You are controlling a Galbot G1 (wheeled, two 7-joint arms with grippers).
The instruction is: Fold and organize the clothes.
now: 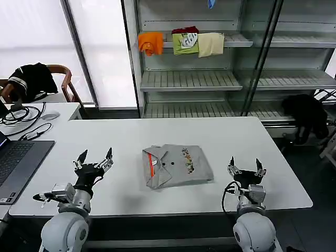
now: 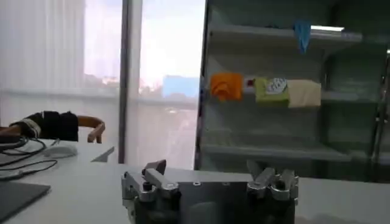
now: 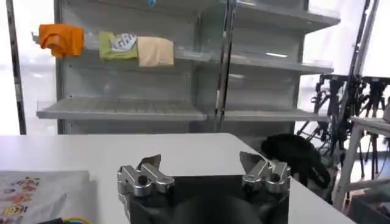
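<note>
- Light grey soft cotton shirt (image 1: 176, 166), orange-red neck stripe, tiny prints: folded, lying mid-table on the white rectangular table (image 1: 210, 131).
- Left gripper (image 1: 94, 157): at the shirt's 9 o'clock, apart from it, jaws spread, empty.
- Right gripper (image 1: 245, 166): at its 3 o'clock, jaws spread, empty.
- Risk: a one-sided pinch could catch the top layer alone and undo the fold.
</note>
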